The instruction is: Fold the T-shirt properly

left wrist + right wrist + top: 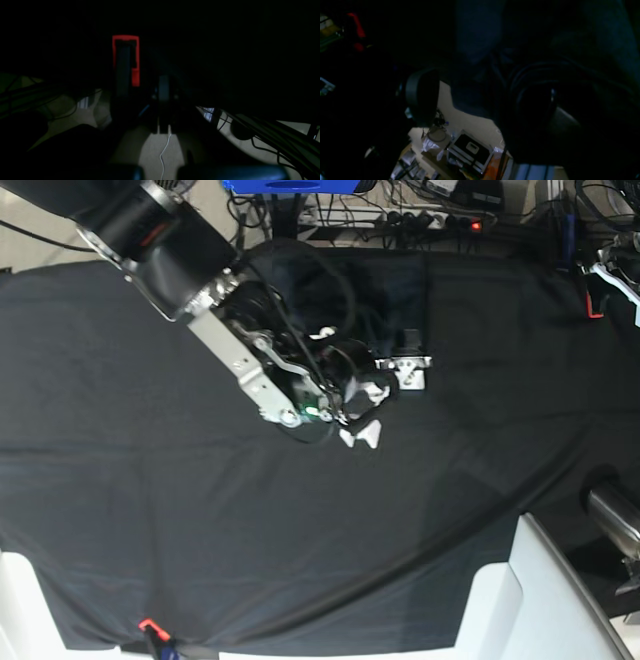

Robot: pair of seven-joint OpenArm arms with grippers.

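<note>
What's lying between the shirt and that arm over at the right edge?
Nothing: in the base view, only bare black cloth lies between the T-shirt and the left arm.

base: overhead, looking down on table cloth [120,480]. Both wrist cams: dark, aimed past fingers [422,97] toward floor clutter; no clear overlap.

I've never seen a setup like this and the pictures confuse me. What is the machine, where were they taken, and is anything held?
It is a robot with two arms. The base picture looks down on a black table cloth, with a folded dark T-shirt at its far side. The two dark pictures come from cameras on the arms' wrists. The right end effector, the grasping part, reaches beside the shirt, jaws apart, holding nothing visible. The left arm sits at the edge.
</note>
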